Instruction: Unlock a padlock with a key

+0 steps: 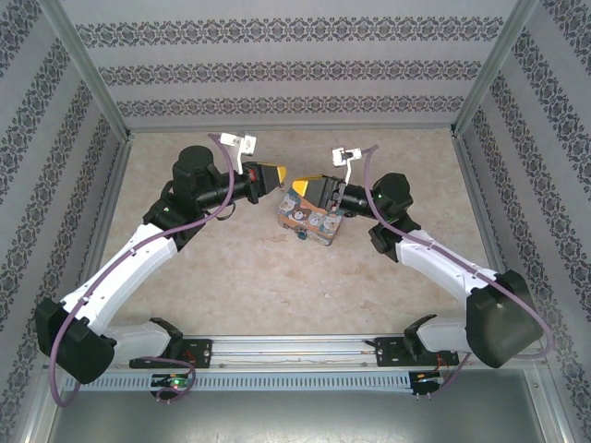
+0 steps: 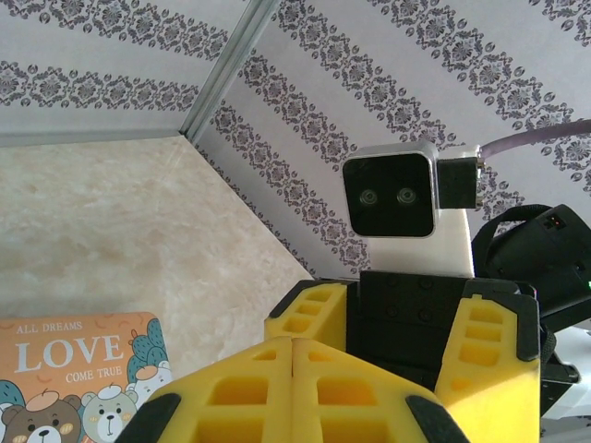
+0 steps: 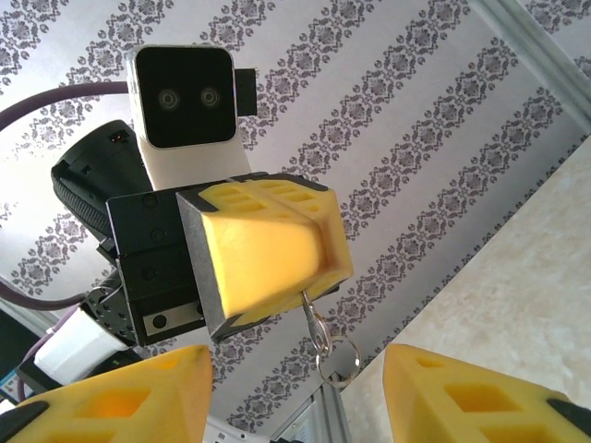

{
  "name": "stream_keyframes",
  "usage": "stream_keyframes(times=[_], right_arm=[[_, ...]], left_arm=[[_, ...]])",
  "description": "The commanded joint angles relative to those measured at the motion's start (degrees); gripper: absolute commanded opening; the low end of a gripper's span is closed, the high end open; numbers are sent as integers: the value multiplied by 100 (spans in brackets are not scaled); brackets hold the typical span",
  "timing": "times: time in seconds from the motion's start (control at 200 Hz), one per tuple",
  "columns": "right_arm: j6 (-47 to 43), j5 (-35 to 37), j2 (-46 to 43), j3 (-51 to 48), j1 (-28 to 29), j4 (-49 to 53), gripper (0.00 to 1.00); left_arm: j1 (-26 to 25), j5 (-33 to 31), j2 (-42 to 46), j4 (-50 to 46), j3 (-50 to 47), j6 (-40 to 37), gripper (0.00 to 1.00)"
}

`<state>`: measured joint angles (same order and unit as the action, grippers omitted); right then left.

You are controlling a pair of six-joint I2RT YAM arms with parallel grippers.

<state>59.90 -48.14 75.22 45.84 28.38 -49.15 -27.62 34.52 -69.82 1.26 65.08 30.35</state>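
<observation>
Inside the clamped left tool (image 2: pixel 293 351) hides what seems the key (image 3: pixel 307 297); right tool (image 3: pixel 297 374) gapes wide.

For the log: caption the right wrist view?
Left gripper shut on the key, its ring dangling, facing the open right gripper.

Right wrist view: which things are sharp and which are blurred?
Right wrist view: the left fingers and the key ring hanging from them are sharp; the right fingers at the bottom edge look slightly soft. Light is even, without glare.
</observation>
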Motion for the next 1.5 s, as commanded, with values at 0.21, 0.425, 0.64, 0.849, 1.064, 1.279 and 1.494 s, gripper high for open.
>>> stream_keyframes(times=[0.21,0.425,0.64,0.849,1.064,1.279,1.494], right_arm=[[39,-117,413,441,284,-306,44],[67,-77,571,471,402,-324,38],[62,-12,573,351,407,-324,33],[33,85,491,191,318,-293,29],[23,125,401,83,220,-180,23],[24,166,368,47,220,-122,17],[27,129,429,227,229,-148,23]], left_arm=[[52,90,-75,77,110,-139,0],[55,37,-98,120,100,-82,0],[55,-23,-100,117,82,-47,0],[53,-55,-91,95,79,-51,0],[55,-84,-67,57,80,-82,0],[54,-73,-62,37,92,-117,0],[54,-60,-61,59,84,-99,0]])
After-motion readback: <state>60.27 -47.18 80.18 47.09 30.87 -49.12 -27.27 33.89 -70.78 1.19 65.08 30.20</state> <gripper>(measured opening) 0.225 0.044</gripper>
